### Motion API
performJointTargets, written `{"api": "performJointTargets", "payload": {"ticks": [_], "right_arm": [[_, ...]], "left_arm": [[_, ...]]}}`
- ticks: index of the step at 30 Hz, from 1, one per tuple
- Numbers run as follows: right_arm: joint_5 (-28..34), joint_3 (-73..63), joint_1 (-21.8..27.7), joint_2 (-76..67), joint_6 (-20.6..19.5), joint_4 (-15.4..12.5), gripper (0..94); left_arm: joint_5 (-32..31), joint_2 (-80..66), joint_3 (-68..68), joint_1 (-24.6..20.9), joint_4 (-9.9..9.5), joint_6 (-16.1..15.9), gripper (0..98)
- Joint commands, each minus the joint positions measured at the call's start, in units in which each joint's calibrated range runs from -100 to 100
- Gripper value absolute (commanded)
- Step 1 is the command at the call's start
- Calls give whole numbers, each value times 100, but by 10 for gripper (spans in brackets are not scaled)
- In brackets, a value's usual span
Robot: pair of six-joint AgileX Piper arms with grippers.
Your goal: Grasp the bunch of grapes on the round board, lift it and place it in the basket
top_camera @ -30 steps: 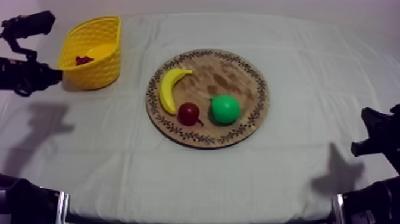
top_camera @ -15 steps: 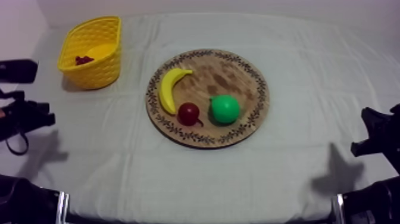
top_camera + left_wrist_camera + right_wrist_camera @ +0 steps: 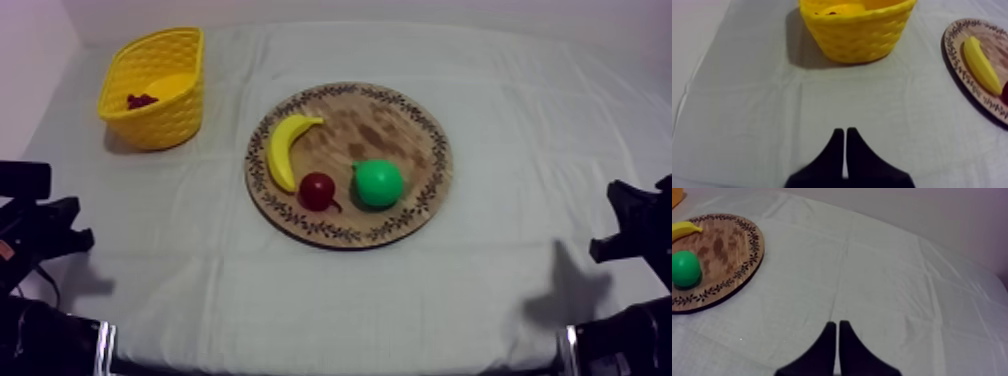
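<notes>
A dark red bunch of grapes (image 3: 141, 100) lies inside the yellow basket (image 3: 160, 122) at the table's far left. The round wooden board (image 3: 420, 105) in the middle carries a banana (image 3: 285, 148), a small red fruit (image 3: 317, 190) and a green pear (image 3: 378, 183). My left gripper (image 3: 80, 238) hovers above the table at the left edge, well short of the basket. In the left wrist view its fingers (image 3: 845, 132) lie together as a narrow wedge, shut on nothing, pointing at the basket (image 3: 857, 35). My right gripper (image 3: 600, 248) hovers above the table at the right, fingers (image 3: 836, 324) shut on nothing.
Bare cloth (image 3: 330, 300) runs along the whole front of the table between the two arms. From the right wrist view, the board (image 3: 737, 258) with the pear (image 3: 685, 268) lies off to one side, beyond open cloth.
My left arm has drawn back from beside the basket, down towards the table's lower left edge. The right arm, the basket and the fruit have stayed put.
</notes>
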Motion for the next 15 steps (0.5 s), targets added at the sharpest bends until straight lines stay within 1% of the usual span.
{"api": "performJointTargets", "payload": {"ticks": [1,7,15], "right_arm": [[-4,-1,1,0,1,-3,5],[-4,-1,1,0,1,-3,5],[-4,-1,1,0,2,-3,5]], "left_arm": [[120,-433,-11,12,-114,216,0],[334,-950,-51,32,-179,379,0],[562,-1644,-100,93,-198,467,0]]}}
